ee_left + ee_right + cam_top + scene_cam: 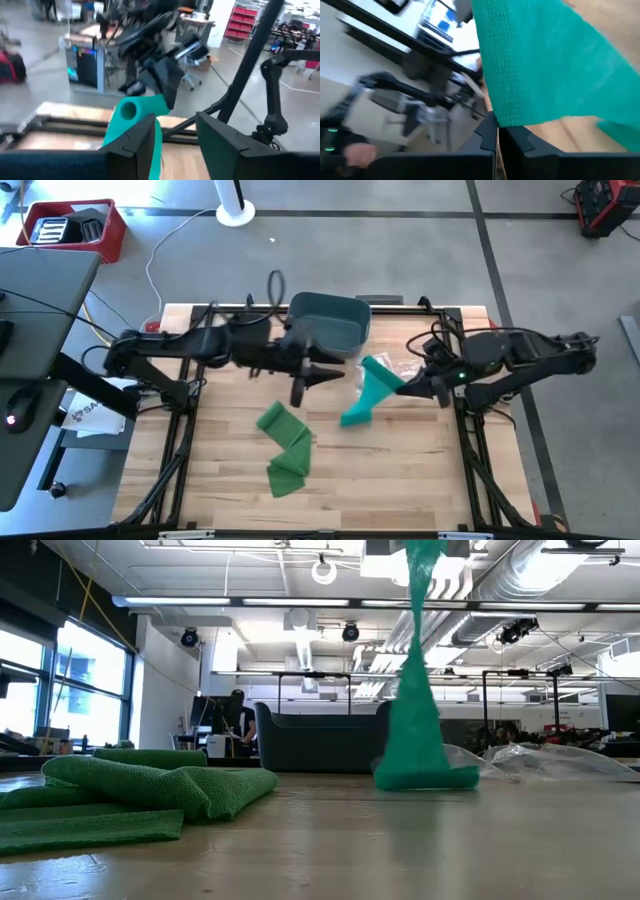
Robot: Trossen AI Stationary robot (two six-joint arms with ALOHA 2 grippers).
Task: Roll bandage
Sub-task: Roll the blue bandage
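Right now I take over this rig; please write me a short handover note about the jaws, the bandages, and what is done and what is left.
Right gripper: shut on the teal elastic bandage, lifted, its tail touching the wooden table.
Left gripper: jaws open, beside the teal bandage's upper end.
Green cloth bandage: loose on the table, untouched.
Dark grey bin: at the back.
Done: teal bandage lifted.
Left: rolling it.

A teal bandage [418,700] hangs from above down to the wooden tabletop [400,850], with folded green cloth [130,790] lying nearby and crumpled clear plastic [560,762] behind.
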